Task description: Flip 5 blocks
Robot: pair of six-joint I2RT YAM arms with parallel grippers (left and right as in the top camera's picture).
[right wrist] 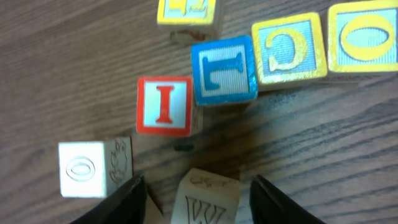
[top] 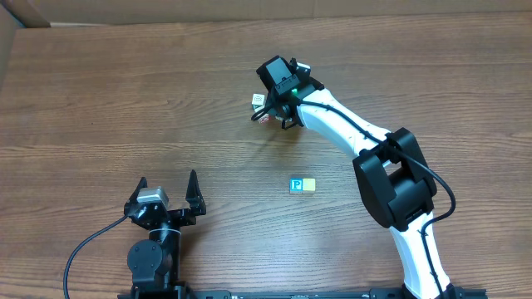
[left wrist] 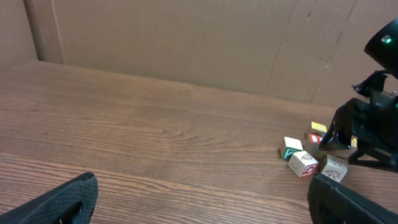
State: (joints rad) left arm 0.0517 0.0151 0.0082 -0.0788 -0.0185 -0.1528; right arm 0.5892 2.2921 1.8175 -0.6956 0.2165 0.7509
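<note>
A cluster of small wooden blocks (top: 259,100) lies at the back centre of the table, under my right gripper (top: 273,112). In the right wrist view, a pale block with an engraved "W" (right wrist: 205,198) sits between the open fingers of the right gripper (right wrist: 199,186), with table showing between it and the right finger. Beyond it lie a pale "O" block (right wrist: 93,168), a red "I" cube (right wrist: 164,106), a blue block (right wrist: 224,70) and three yellow-edged blocks (right wrist: 289,48). A blue "P" block (top: 297,185) and a yellow block (top: 309,184) sit together mid-table. My left gripper (top: 166,198) stands wide open and holds nothing.
In the left wrist view the cluster (left wrist: 303,163) shows at the right, with the black right gripper (left wrist: 367,130) over it. A brown cardboard wall (left wrist: 186,43) closes the back of the wooden table (top: 125,108). The right arm (top: 391,178) stretches across the table's right half.
</note>
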